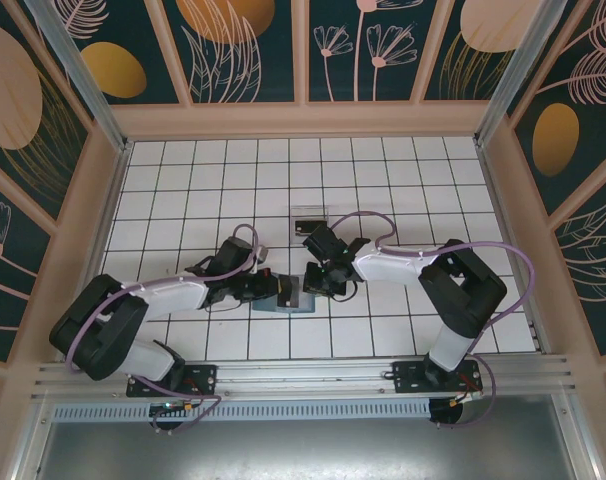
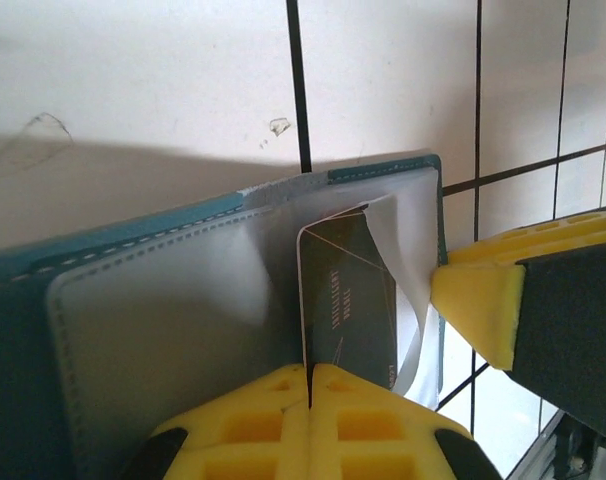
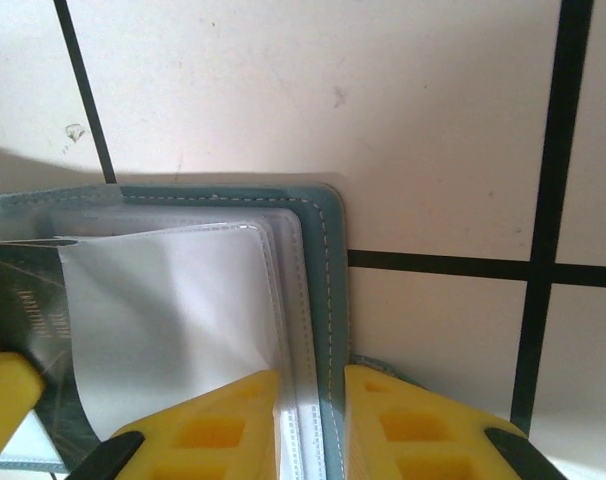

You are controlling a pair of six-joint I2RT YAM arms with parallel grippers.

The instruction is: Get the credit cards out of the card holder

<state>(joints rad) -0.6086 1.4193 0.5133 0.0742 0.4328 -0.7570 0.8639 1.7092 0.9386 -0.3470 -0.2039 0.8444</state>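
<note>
In the top external view, 2 arms are reaching toward the middle of the tiled desk (image 1: 183,180). The left end effector (image 1: 274,291) and the right end effector (image 1: 317,283) are facing each other with a gap between their tips over 1 card holder (image 1: 301,303), which is lying flat directly beneath both of them. 1 small clear box (image 1: 310,215) is sitting beyond the right end effector, apart from it; its contents are too small to tell.

In the left wrist view, the left end effector's 2 yellow fingers (image 2: 243,430) are pressing together, clamped on the near edge of 1 dark credit card (image 2: 348,300). The card is sticking out toward the fingertips from a clear sleeve (image 2: 183,310) of the holder, and a curled flap of clear plastic is covering its right side. The teal cover is stretching ahead and to the left of the fingertips. To the right, a yellow finger of the right end effector is touching the holder's edge.

In the right wrist view, the right end effector's 2 fingers (image 3: 413,425) are standing slightly apart, clamped on the holder's stitched edge, with the cover and sleeve layers between them. The holder is spreading ahead and left of the fingertips. 1 dark card is showing at the far left, partly under a clear sleeve.
</note>
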